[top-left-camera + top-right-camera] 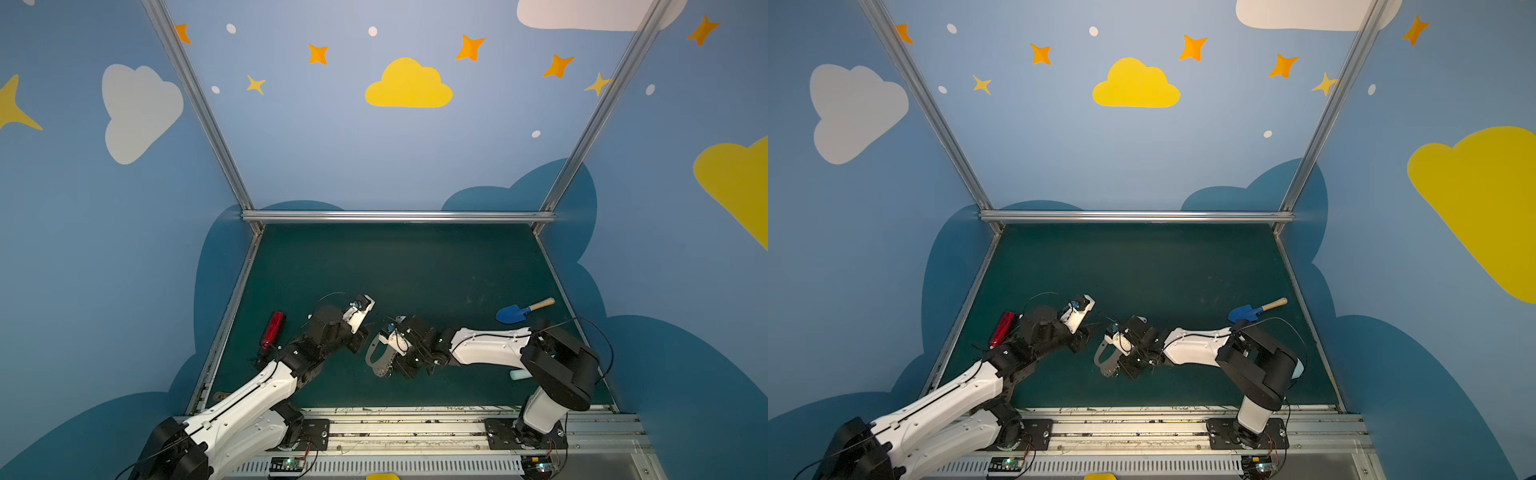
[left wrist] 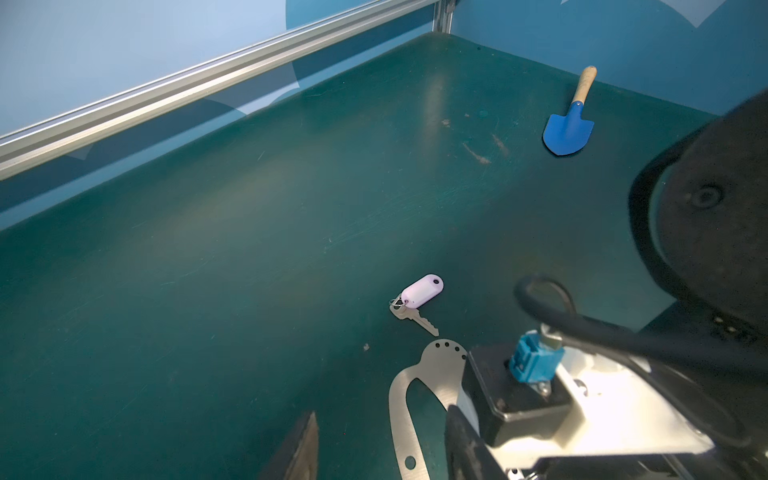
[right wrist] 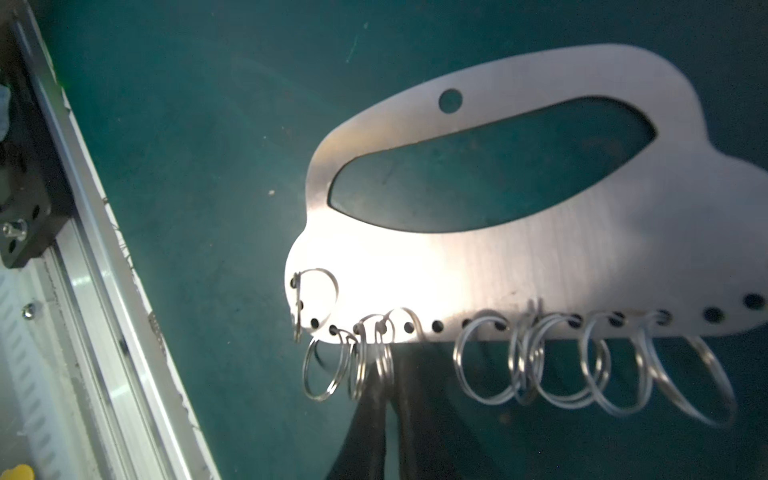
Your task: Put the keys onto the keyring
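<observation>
Nearest the robot's side, a pale blue plastic end (image 1: pixel 519 375) pokes out from behind the right arm (image 1: pixel 490 347), too hidden to say what it is. Further in, over the middle of the dark green tabletop (image 1: pixel 415 270), the right gripper (image 3: pixel 390 357) has its jaws pressed together at the holed rim of the keyring (image 3: pixel 498 257), a flat grey half-moon metal plate with an oblong cutout. It seems to pinch that rim among the small silver split rings (image 3: pixel 486 361) threaded through the holes, though the contact itself is blurred in the right wrist view. Just left of it in both top views, the left gripper (image 2: pixel 380 419) stands spread, with both fingers short of the plate's narrow handle arc. Neither finger touches the metal. A red oblong gadget (image 1: pixel 272 330) lies on the tabletop beside the left arm, near the left wall. Just past the plate's far tip the key (image 2: pixel 411 316), small and silver with a pale oblong plastic tag on its own little ring, lies flat and loose on the tabletop, in neither gripper. Farthest back, towards the right wall, rests a blue toy shovel (image 1: pixel 524 309) with a wooden handle, well apart from the rest.
</observation>
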